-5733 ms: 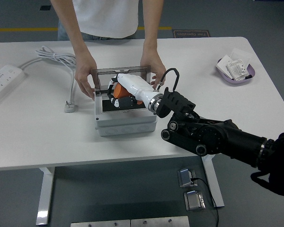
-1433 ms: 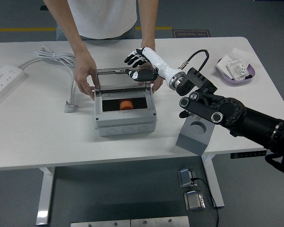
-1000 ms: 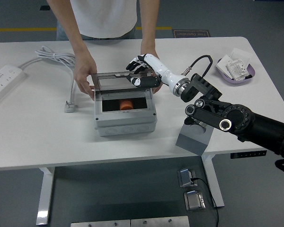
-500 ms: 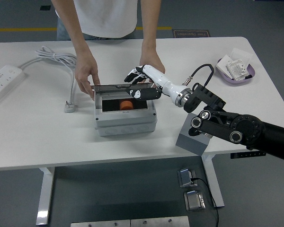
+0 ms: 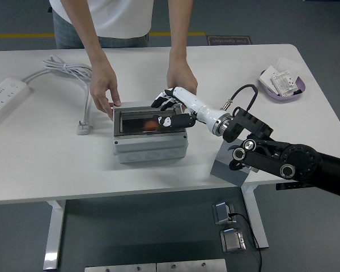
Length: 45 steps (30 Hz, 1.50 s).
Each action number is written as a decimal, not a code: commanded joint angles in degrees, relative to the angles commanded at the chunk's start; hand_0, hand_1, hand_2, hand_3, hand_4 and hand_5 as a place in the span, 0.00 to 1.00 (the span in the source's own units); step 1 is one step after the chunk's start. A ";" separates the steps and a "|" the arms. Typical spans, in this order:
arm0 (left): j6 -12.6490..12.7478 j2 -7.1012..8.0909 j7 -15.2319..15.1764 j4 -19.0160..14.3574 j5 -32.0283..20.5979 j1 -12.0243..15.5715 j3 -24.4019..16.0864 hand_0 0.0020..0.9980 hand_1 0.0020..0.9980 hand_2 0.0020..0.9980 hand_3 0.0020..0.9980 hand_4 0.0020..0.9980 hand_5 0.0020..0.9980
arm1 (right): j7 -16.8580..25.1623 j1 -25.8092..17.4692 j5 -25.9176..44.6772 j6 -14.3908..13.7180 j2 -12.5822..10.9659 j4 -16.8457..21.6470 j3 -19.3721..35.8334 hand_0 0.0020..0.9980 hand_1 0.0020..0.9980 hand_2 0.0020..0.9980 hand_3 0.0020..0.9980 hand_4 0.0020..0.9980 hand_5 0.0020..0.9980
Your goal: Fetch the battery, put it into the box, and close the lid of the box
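- Head view: the white table (image 5: 39, 164) fills most of the picture, its near edge running across the lower part
- A person stands at the far side, both arms reaching down; the person's one hand (image 5: 105, 93) rests on the table at the box's far left corner, a finger touching the edge, and the person's other hand (image 5: 181, 76) hovers just behind my fingers at the far right corner
- My right arm (image 5: 283, 161) comes in from the right, black joints low over the table's near edge, white forearm slanting toward the box
- A grey block (image 5: 229, 167) sits at the table's near edge, under my arm
- The grey box (image 5: 150, 148) sits in the middle of the table; its tinted see-through lid (image 5: 141, 122) lies down flat, or nearly so, over the opening
- A white power strip (image 5: 5, 93) lies at the far left, its cord (image 5: 65, 68) looped toward the person, the plug (image 5: 83, 128) lying left of the box
- A purple dish (image 5: 280, 85) of small white packets stands at the far right, well apart
- My right hand (image 5: 173, 110) lies on the lid's right end, fingers half spread and pressing flat, gripping nothing
- The battery (image 5: 151, 124) shows as an orange blur through the lid, inside the box
- My left arm does not show
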 joint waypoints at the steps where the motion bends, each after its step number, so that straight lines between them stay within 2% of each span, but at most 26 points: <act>1: -0.01 -0.02 0.03 0.01 0.08 0.02 -0.08 0.74 0.75 0.73 0.74 0.64 0.42 | -0.14 -0.13 -0.32 0.04 -0.17 0.08 0.51 0.73 0.59 0.65 0.61 0.69 0.22; 6: -0.02 -0.01 0.01 0.04 0.01 0.10 -0.13 0.74 0.75 0.73 0.74 0.63 0.42 | -2.19 -1.21 -4.24 0.95 -1.95 0.33 4.77 0.72 0.58 0.65 0.61 0.69 0.22; 10: -0.01 0.00 0.05 0.08 -0.07 0.25 -0.33 0.74 0.75 0.73 0.74 0.63 0.42 | -5.72 -3.95 -8.77 3.21 -4.97 0.88 9.45 0.72 0.58 0.65 0.61 0.69 0.22; 13: -0.03 0.03 0.33 0.24 0.54 0.54 -1.24 0.74 0.75 0.73 0.74 0.63 0.42 | -7.73 -7.22 -12.26 4.58 -8.17 2.42 13.57 0.72 0.57 0.65 0.61 0.69 0.22; 18: -0.01 0.17 0.38 0.40 0.39 0.95 -1.68 0.73 0.75 0.73 0.74 0.63 0.42 | -9.40 -13.13 -17.10 5.29 -13.35 6.76 20.96 0.71 0.55 0.63 0.60 0.69 0.22; 22: -0.02 0.27 0.17 0.42 -0.38 0.95 -1.35 0.73 0.75 0.73 0.74 0.63 0.42 | -9.15 -19.07 -18.95 4.52 -17.30 10.73 28.07 0.71 0.55 0.63 0.60 0.69 0.22; 25: -0.01 0.20 -0.06 0.42 -1.27 0.97 -0.80 0.73 0.75 0.73 0.74 0.63 0.41 | -8.03 -24.02 -18.31 3.38 -19.00 12.89 33.36 0.69 0.54 0.61 0.60 0.69 0.23; 29: -0.02 0.06 -0.13 0.50 -1.70 0.98 -0.70 0.73 0.75 0.73 0.74 0.63 0.41 | -6.18 -31.60 -17.18 1.93 -19.04 15.78 40.73 0.69 0.54 0.61 0.60 0.69 0.23; 30: -0.02 0.02 -0.16 0.51 -1.81 0.98 -0.63 0.73 0.75 0.73 0.74 0.63 0.41 | -5.57 -33.66 -16.71 1.56 -18.63 16.50 42.63 0.63 0.51 0.59 0.59 0.70 0.27; 35: -0.05 -0.10 -0.21 0.54 -1.94 0.90 -0.51 0.73 0.75 0.73 0.74 0.63 0.41 | -2.00 -42.25 -12.36 0.05 -15.57 18.97 50.45 0.63 0.51 0.59 0.59 0.70 0.27; 36: -0.06 -0.12 -0.24 0.53 -2.00 0.88 -0.43 0.73 0.75 0.73 0.74 0.63 0.41 | -1.51 -43.83 -11.50 -0.05 -14.96 19.49 51.93 0.51 0.47 0.57 0.58 0.73 0.37; 37: -0.07 -0.13 -0.29 0.52 -2.10 0.86 -0.30 0.73 0.75 0.73 0.74 0.63 0.41 | -1.15 -45.23 -10.54 0.07 -14.31 20.16 53.23 0.51 0.47 0.57 0.58 0.73 0.37; 41: -0.08 -0.08 -0.51 0.46 -2.50 0.73 0.25 0.73 0.75 0.73 0.74 0.63 0.41 | -1.87 -50.73 -7.02 2.27 -12.22 22.60 58.60 0.51 0.47 0.57 0.58 0.73 0.37; 42: -0.09 -0.07 -0.55 0.45 -2.60 0.71 0.36 0.73 0.75 0.73 0.74 0.63 0.41 | -2.81 -52.02 -6.50 3.34 -11.90 23.14 59.93 0.36 0.42 0.54 0.56 0.74 0.43; 45: -0.09 -0.01 -0.71 0.42 -2.97 0.62 0.74 0.73 0.75 0.73 0.74 0.63 0.41 | -6.74 -55.56 -5.33 7.23 -11.57 24.52 63.88 0.36 0.42 0.54 0.56 0.74 0.43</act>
